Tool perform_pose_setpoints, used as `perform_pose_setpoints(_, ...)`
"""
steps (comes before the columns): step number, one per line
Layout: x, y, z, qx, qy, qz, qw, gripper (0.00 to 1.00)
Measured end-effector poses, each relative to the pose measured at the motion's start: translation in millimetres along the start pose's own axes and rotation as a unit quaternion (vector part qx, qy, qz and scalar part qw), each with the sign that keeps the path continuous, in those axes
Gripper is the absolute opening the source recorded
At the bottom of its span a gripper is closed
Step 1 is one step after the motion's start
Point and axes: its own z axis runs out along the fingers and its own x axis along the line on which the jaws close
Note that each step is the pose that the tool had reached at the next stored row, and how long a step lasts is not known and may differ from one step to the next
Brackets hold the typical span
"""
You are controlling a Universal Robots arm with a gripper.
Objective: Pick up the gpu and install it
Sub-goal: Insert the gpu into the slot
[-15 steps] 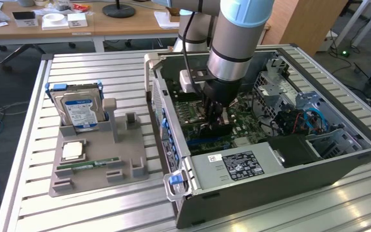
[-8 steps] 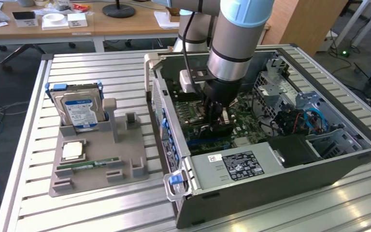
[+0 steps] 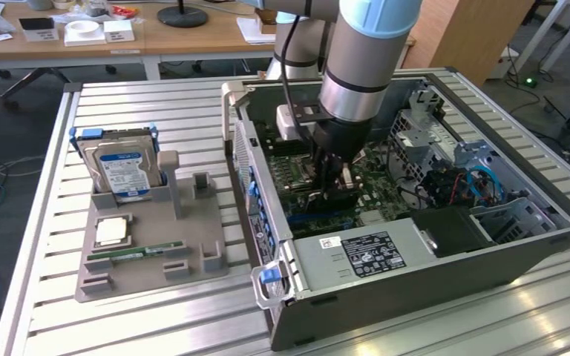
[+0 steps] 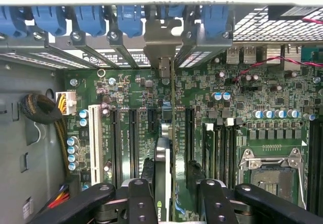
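Grey plastic holds the spare parts on the exterior view's left: you see the parts tray [image 3: 151, 256] keeping the hard drive [image 3: 122, 170] upright in its slot, well apart from the computer case [image 3: 522, 256]. To its right, inside the open case, the gripper [image 4: 170, 196] stands over the motherboard [image 4: 252, 103]. Its fingers [image 4: 139, 199] are spread on either side of the gpu [image 4: 170, 133], which stands edge-on in a slot, its bracket lined up with the rear openings.

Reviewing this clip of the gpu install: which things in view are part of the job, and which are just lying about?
Part of the job:
- gpu, standing edge-on in a motherboard slot
- gripper, fingers spread either side of the card
- computer case
- motherboard

Lying about:
- hard drive, upright in the grey holder
- RAM stick on the holder
- desk behind
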Motion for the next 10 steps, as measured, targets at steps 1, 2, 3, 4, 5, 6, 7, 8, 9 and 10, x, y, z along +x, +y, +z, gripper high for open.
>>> perform_pose_setpoints(1, 0.0, -0.1, 0.1, 0.0001, 0.0002, 0.0, 1.0, 0.4)
perform_pose_setpoints(2, 0.0, -0.1, 0.1, 0.0001, 0.001, 0.0, 1.0, 0.4)
perform_pose_setpoints(3, 0.0, -0.1, 0.0, 0.0001, 0.0016, 0.0, 1.0, 0.4)
perform_pose_setpoints(4, 0.1, -0.2, -0.1, 0.0, 0.0019, 0.0, 1.0, 0.4)
perform_pose_setpoints(5, 0.1, -0.2, -0.2, 0.0, 0.0021, 0.0, 1.0, 0.4)
perform_pose_setpoints(6, 0.0, -0.2, -0.1, 0.0001, 0.0022, 0.0, 1.0, 0.4)
perform_pose_setpoints(7, 0.0, -0.3, 0.0, 0.0001, 0.0022, 0.0, 1.0, 0.4)
perform_pose_setpoints(8, 0.0, -0.3, -0.1, 0.0001, 0.0023, -0.001, 1.0, 0.4)
perform_pose_setpoints(9, 0.0, -0.3, 0.0, 0.0001, 0.0023, -0.001, 1.0, 0.4)
perform_pose_setpoints(10, 0.0, -0.4, 0.0, 0.0001, 0.0023, -0.001, 1.0, 0.4)
